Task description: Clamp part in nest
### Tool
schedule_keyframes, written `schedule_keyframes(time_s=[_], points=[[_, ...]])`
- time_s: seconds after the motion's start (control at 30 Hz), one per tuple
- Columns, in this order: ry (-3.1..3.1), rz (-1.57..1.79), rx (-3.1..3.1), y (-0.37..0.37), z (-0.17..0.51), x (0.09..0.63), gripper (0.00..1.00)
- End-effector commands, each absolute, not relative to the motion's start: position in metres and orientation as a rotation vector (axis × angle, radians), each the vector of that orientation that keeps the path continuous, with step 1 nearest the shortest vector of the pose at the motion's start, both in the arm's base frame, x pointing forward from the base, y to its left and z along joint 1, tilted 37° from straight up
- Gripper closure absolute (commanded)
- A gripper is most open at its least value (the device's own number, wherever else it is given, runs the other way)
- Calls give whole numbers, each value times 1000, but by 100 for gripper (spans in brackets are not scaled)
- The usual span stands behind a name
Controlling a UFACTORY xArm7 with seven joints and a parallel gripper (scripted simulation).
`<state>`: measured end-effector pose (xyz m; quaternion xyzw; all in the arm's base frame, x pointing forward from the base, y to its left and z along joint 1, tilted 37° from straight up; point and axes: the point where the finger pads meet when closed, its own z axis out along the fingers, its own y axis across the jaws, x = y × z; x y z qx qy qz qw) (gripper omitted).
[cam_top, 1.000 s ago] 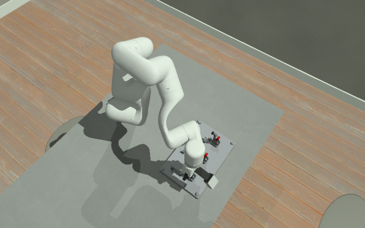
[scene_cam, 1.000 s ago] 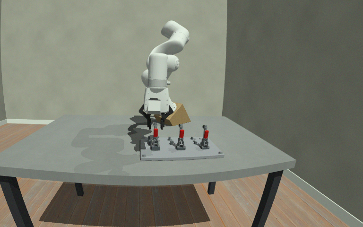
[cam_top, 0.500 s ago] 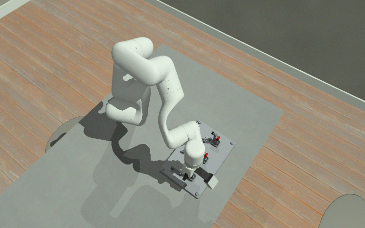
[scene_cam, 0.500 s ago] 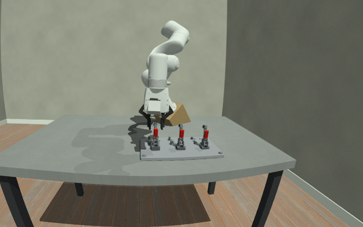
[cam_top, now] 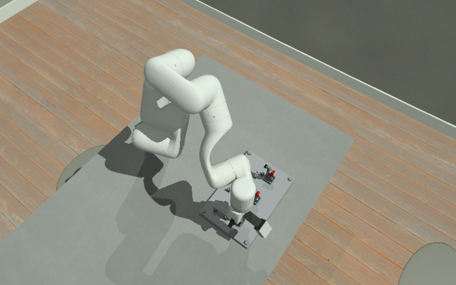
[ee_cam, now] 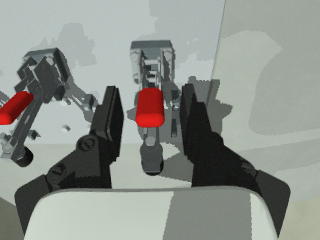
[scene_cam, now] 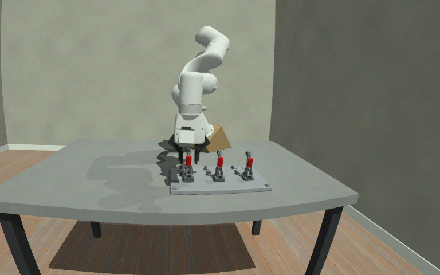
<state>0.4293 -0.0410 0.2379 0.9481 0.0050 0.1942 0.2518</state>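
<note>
The grey fixture plate [cam_top: 272,202] [scene_cam: 195,189] [ee_cam: 107,17] carries three clamps in a row. The left clamp [scene_cam: 188,179] [ee_cam: 151,47] in the exterior view has its bar raised and its red handle [scene_cam: 188,160] [ee_cam: 150,107] up. My gripper [scene_cam: 188,162] [ee_cam: 150,99] is open around this handle, with a gap on each side. The middle clamp's red handle [cam_top: 257,193] [scene_cam: 220,161] [ee_cam: 17,107] and the right clamp's red handle [cam_top: 272,173] [scene_cam: 250,162] are also up, with raised bars. I cannot make out the part in any view; the arm and gripper hide much of the fixture.
The middle clamp stands beside my left finger in the wrist view. Bolt heads stand at the plate's corners. The plate lies on the grey table [cam_top: 315,141] [scene_cam: 120,200]. A brown block [scene_cam: 219,138] shows behind the gripper in the exterior view.
</note>
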Motion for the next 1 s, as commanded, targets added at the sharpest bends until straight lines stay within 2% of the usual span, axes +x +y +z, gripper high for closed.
schedule_keyframes(time_s=[0.0,0.63,0.67,0.97], points=[[16,533,2578,-44,233,434,53],[16,533,2578,-45,231,435,53],[16,533,2578,-45,231,435,100],[16,533,2578,-45,231,435,100]])
